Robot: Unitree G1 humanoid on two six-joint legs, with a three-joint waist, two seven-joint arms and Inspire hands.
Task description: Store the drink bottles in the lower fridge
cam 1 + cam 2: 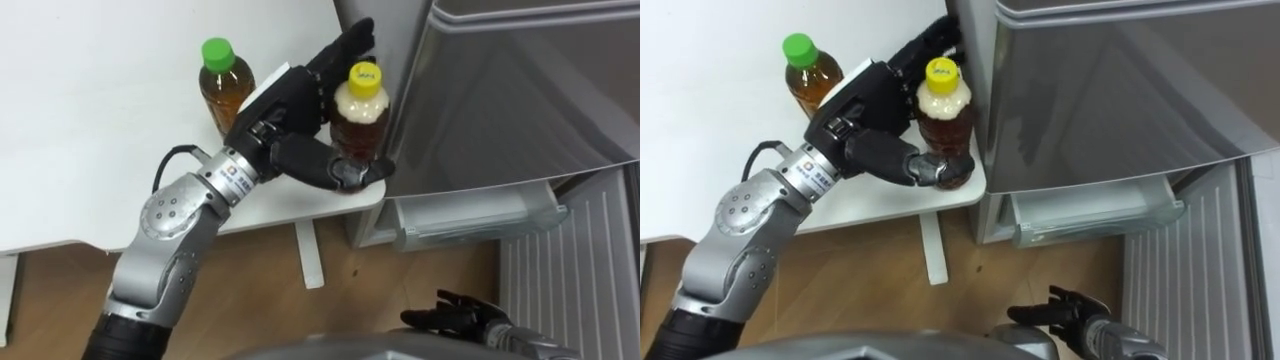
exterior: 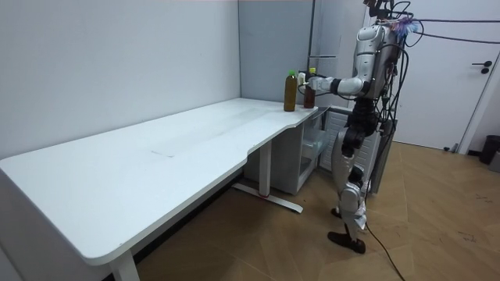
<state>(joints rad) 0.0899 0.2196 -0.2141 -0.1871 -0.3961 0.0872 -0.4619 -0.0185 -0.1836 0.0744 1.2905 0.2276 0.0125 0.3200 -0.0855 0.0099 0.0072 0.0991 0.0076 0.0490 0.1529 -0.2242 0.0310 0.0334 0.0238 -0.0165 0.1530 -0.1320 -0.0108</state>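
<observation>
At upper centre the yellow-capped bottle [image 1: 360, 118] is between the open fingers of the left hand [image 1: 295, 110], beside the green-capped bottle [image 1: 224, 88]. At lower right the right hand [image 1: 455, 313] is held loosely spread.

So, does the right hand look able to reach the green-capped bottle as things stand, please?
Probably not: the right hand hangs low near the open lower fridge, and the left hand, open around the yellow-capped bottle, lies between it and the green-capped bottle.
</observation>
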